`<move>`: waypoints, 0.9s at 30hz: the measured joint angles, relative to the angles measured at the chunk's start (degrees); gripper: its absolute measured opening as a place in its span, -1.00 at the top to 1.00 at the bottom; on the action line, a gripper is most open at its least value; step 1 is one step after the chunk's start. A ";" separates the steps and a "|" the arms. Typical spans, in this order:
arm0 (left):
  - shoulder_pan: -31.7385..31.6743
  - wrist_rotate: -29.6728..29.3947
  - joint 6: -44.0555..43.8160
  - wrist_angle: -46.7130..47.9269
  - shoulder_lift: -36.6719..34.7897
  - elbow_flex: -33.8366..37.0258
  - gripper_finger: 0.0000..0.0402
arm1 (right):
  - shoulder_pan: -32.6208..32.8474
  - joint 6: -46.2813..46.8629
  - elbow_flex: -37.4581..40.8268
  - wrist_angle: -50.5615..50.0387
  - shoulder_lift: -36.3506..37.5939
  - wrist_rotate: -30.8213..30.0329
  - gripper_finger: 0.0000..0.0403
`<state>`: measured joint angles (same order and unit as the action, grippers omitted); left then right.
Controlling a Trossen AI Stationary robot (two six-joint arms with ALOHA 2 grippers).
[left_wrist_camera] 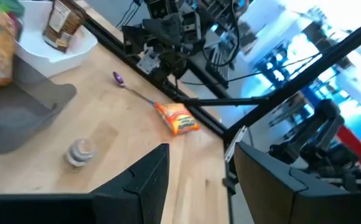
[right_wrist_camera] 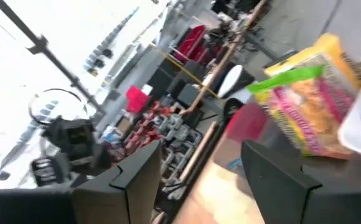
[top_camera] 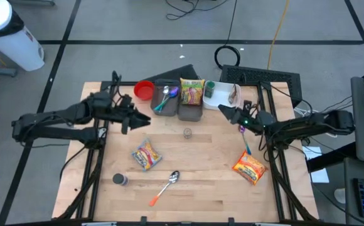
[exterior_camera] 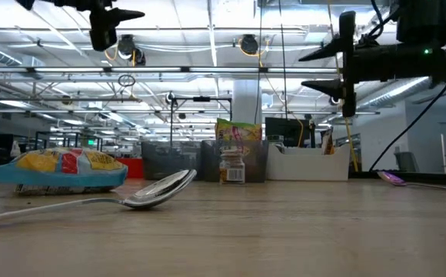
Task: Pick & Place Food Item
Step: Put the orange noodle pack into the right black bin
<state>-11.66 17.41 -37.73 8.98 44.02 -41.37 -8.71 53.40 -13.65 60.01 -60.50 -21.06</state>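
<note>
A yellow and red snack packet (top_camera: 146,154) lies flat on the wooden table, left of the middle; it also shows in the low view (exterior_camera: 61,169). An orange packet (top_camera: 250,167) lies at the right; it also shows in the left wrist view (left_wrist_camera: 177,118). A third packet (top_camera: 191,91) stands in a grey bin (top_camera: 190,112) at the back. My left gripper (top_camera: 145,121) hangs open and empty above the table's back left. My right gripper (top_camera: 223,110) hangs open and empty near the white tray (top_camera: 221,103). Both are well above the table in the low view.
A red bowl (top_camera: 144,90), a second grey bin with spoons (top_camera: 165,99), a small jar (top_camera: 187,132), an orange-handled spoon (top_camera: 164,186), a purple-handled spoon (top_camera: 243,135) and a dark small cylinder (top_camera: 119,179) are on the table. Bare wood lies along the near edge.
</note>
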 joint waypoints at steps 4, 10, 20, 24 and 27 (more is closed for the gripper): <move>3.85 -2.93 -0.82 -7.74 0.71 4.94 0.06 | 1.57 -0.08 -0.56 2.36 -1.87 -0.10 -0.07; 6.25 -4.21 2.43 -14.46 5.57 9.93 0.06 | 3.42 1.59 -0.81 6.28 -3.31 -0.09 -0.07; 7.59 -9.82 -5.07 -32.80 19.32 10.85 0.06 | 9.76 2.82 -0.83 8.42 -3.29 -3.84 -0.07; 9.35 -10.33 -3.49 -47.09 24.77 10.85 0.06 | 12.09 2.23 -0.83 10.39 -3.29 -7.72 -0.07; 10.53 -10.47 -1.60 -54.17 27.88 10.78 0.06 | 13.55 0.92 -0.86 12.84 -3.27 -7.56 -0.07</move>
<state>-1.13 6.94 -39.33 -45.19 71.90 -30.59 4.84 54.32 -14.51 72.85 -63.77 -28.62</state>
